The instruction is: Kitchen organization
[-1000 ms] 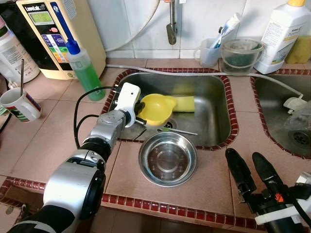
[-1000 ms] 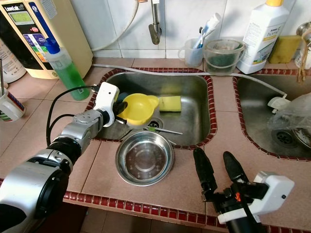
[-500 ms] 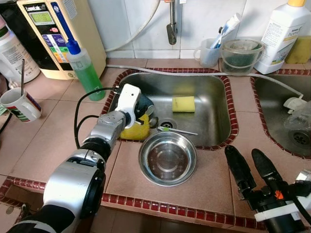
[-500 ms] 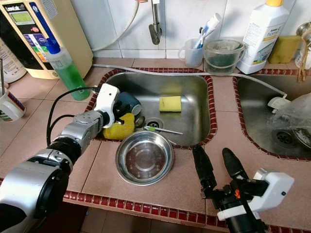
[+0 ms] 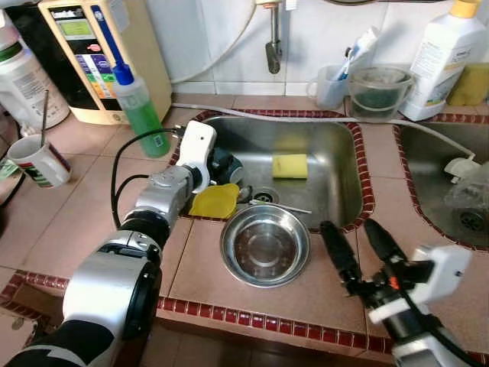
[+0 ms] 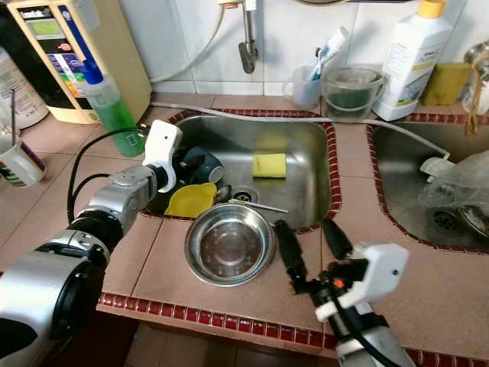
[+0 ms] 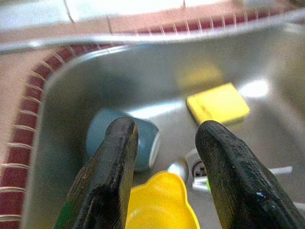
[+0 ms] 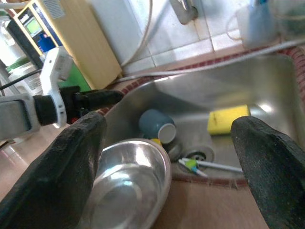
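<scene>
We see a tiled counter (image 5: 84, 222) with a steel sink (image 5: 336, 183) set into it. A steel bowl (image 5: 264, 246) stands on the counter at the sink's near rim. In the sink lie a yellow scoop (image 5: 215, 201) at the near left corner, a blue cup (image 5: 227, 164) on its side just behind it, a yellow sponge (image 5: 289, 165) near the middle, and a toothbrush (image 5: 279, 206) by the drain.

Our left gripper (image 7: 164, 191) reaches over the sink's left rim, its fingers (image 7: 107, 179) parted and holding nothing, with the scoop just below them and the cup beyond. Our right gripper (image 5: 357, 245) hovers over the counter just right of the bowl, fingers spread wide and empty.

Behind the sink's left corner stands a green soap bottle (image 5: 137, 108); a mug (image 5: 37, 160) sits well to the left.
</scene>
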You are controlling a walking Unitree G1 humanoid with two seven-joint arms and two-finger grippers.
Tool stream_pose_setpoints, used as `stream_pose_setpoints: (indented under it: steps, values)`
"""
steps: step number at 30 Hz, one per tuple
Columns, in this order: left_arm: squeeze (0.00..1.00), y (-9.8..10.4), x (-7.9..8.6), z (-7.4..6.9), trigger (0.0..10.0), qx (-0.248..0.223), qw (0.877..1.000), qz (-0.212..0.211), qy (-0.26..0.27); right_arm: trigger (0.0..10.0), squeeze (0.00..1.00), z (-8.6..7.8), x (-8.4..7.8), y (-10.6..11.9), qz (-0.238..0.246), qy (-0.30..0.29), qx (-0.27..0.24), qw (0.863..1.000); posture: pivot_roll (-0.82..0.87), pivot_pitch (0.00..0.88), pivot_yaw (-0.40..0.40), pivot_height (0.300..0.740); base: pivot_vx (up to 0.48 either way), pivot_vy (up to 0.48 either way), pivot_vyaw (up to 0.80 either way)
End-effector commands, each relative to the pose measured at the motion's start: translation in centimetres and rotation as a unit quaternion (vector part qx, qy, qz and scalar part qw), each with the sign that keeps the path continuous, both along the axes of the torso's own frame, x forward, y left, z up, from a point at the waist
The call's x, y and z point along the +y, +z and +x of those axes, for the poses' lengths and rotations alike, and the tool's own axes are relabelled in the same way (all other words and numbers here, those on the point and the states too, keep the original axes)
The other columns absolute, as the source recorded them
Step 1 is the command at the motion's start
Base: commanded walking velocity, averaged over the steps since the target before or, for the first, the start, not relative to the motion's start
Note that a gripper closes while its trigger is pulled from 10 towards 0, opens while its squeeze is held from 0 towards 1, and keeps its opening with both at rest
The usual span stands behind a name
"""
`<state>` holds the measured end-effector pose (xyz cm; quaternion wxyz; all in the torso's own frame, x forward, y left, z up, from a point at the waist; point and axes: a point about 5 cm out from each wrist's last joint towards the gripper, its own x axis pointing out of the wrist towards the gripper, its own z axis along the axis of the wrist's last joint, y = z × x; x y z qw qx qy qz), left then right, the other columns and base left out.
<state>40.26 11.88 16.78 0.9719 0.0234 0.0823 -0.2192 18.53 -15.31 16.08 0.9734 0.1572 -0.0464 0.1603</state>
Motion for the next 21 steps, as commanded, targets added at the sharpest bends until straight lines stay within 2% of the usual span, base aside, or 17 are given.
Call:
stream_pose_setpoints:
  steps: [1, 6, 8, 11, 12, 15, 16, 18, 20, 21]
  values:
    - [0.00, 0.1, 1.0, -0.1, 10.0, -0.018, 1.000, -0.015, 0.006, 10.0, 0.00, 0.4, 0.4, -0.1, -0.006, 0.007, -0.006, 1.000, -0.16, 0.037, 0.091, 0.740, 0.000, 0.000, 0.00]
    - [0.00, 0.3, 1.8, -0.6, 10.0, -0.048, 0.999, -0.024, 0.012, 10.0, 0.00, 1.4, 0.8, -0.3, -0.007, 0.018, -0.010, 1.000, -0.12, 0.019, 0.077, 0.740, 0.000, 0.000, 0.00]
    - [0.00, 0.1, 2.0, -0.8, 10.0, -0.032, 0.999, -0.039, 0.010, 10.0, 0.00, 1.8, 0.9, -0.3, -0.011, 0.020, -0.014, 1.000, -0.11, 0.018, 0.076, 0.740, 0.000, 0.000, 0.00]
    - [0.00, 0.3, 2.1, -1.2, 10.0, -0.046, 0.998, -0.045, 0.009, 10.0, 0.00, 2.2, 1.0, -0.4, -0.007, 0.018, -0.016, 1.000, -0.10, 0.009, 0.069, 0.740, 0.000, 0.000, 0.00]
    - [0.00, 0.3, 2.2, -1.6, 10.0, -0.055, 0.997, -0.050, 0.010, 10.0, 0.40, 2.6, 1.1, -0.4, -0.007, 0.017, -0.019, 1.000, -0.09, 0.005, 0.065, 0.740, 0.000, 0.000, 0.00]
    - [0.00, 0.3, 2.2, -2.5, 10.0, -0.065, 0.995, -0.074, 0.001, 10.0, 0.38, 3.2, 1.1, -0.4, -0.014, 0.004, -0.024, 1.000, -0.08, 0.000, 0.058, 0.740, 0.000, 0.000, 0.00]
    - [0.00, 0.1, 2.0, -3.1, 10.0, -0.070, 0.995, -0.071, -0.004, 10.0, 0.38, 3.7, 1.1, -0.4, -0.016, -0.001, -0.026, 1.000, -0.07, 0.000, 0.053, 0.740, 0.000, 0.000, 0.00]
    - [0.00, -0.1, 1.9, -3.6, 10.0, -0.071, 0.995, -0.071, -0.007, 10.0, 0.38, 4.0, 1.0, -0.4, -0.015, -0.004, -0.028, 0.999, -0.07, 0.000, 0.048, 0.740, 0.000, 0.000, 0.00]
    - [0.00, -0.1, 1.9, -4.1, 10.0, -0.064, 0.995, -0.081, -0.006, 10.0, 0.32, 4.5, 0.9, -0.4, -0.021, -0.014, -0.031, 0.999, -0.06, 0.000, 0.043, 0.740, 0.000, 0.000, 0.00]
    - [0.00, 0.0, 1.9, -4.3, 10.0, -0.063, 0.994, -0.090, -0.004, 10.0, 0.21, 4.8, 0.8, -0.3, -0.023, -0.019, -0.032, 0.999, -0.06, 0.000, 0.040, 0.740, 0.000, 0.000, 0.00]
